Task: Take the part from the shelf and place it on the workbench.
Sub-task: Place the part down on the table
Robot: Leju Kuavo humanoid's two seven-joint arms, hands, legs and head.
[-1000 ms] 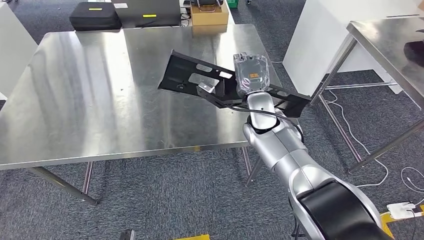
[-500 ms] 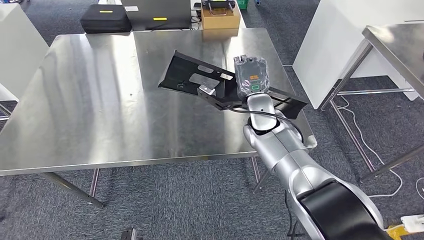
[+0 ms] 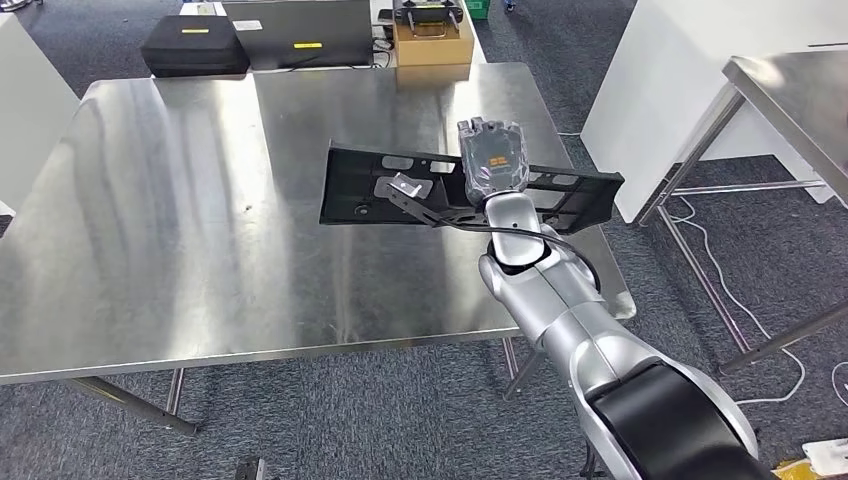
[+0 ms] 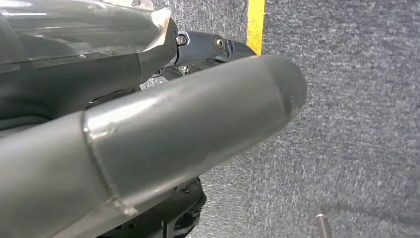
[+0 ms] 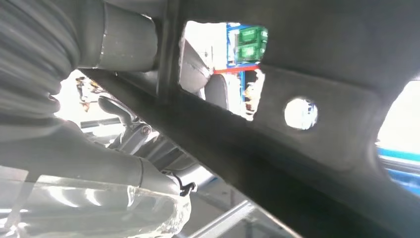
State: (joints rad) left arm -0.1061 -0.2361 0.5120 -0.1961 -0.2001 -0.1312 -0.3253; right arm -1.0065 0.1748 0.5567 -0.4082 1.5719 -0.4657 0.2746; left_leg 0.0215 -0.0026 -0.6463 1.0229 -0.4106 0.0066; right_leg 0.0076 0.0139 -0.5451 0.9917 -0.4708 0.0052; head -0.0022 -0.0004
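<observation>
Over the workbench, near its right edge, the right hand grips the part, a long black bracket held roughly level. Carry step looks done; placing remains. Next: lower it flat, then release. Left hand: open and empty.

Steel workbench on grey carpet floor; black case, dark laptop-like slab beyond its far edge
</observation>
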